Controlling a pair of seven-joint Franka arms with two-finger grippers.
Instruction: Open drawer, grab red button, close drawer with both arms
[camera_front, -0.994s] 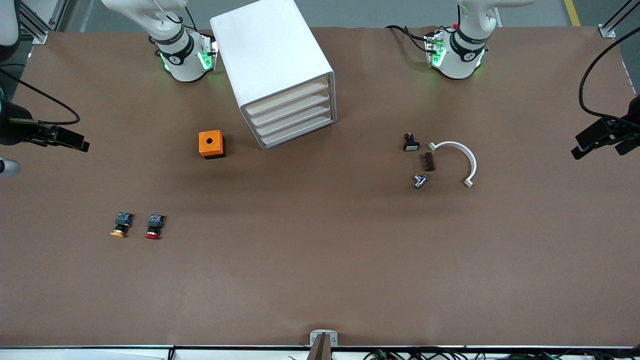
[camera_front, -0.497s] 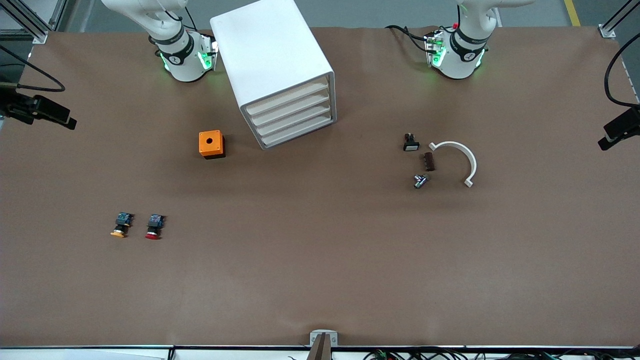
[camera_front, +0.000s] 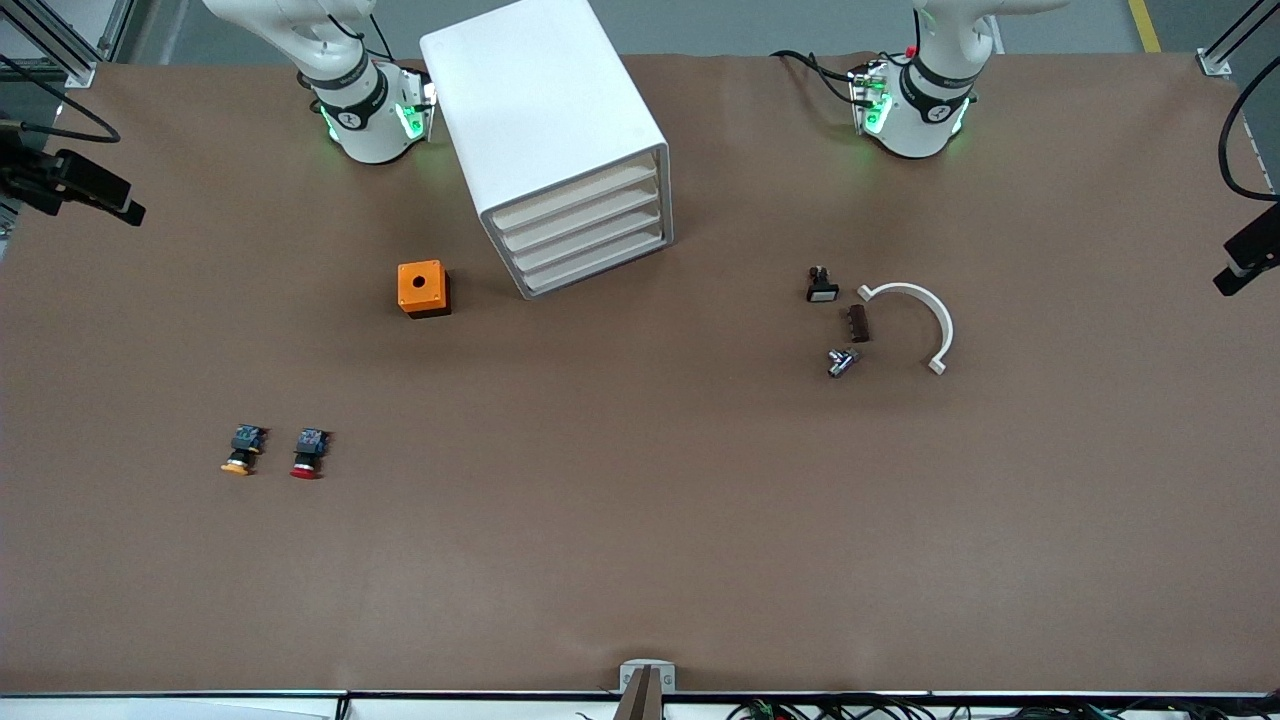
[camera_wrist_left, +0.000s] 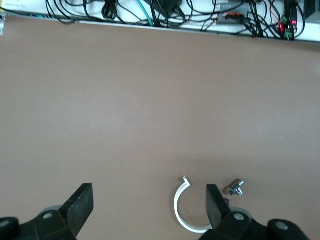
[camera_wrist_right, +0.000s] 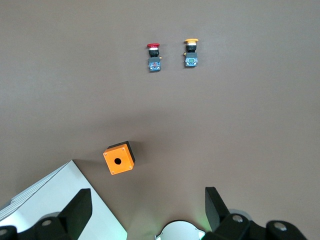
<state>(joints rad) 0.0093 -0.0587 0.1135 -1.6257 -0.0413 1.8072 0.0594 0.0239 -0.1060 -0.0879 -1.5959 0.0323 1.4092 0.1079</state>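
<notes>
Fingers of the right gripper (camera_wrist_right: 145, 212) are spread and empty, high over the table (camera_front: 640, 560) edge at nine o'clock in the front view. The left gripper (camera_wrist_left: 150, 212), also spread, hangs at three o'clock. The drawer (camera_front: 575, 195) is closed in the cabinet (camera_front: 530, 90). The button (camera_front: 308, 453) lies between eight and nine o'clock, just beside an orange-capped button (camera_front: 240, 450); an orange box (camera_front: 422, 288) sits between them and the cabinet. A white clip (camera_front: 915, 320) lies toward the left arm's end.

The brown bench (camera_front: 640, 520) carries a white cabinet (camera_front: 545, 130) with an orange box (camera_front: 422, 288) beside it; nearer the camera lie a red button (camera_front: 307, 454) and an orange-capped button (camera_front: 241, 450); toward the left arm's end sit a white curved clip (camera_front: 915, 322) and three small parts (camera_front: 845, 320)
</notes>
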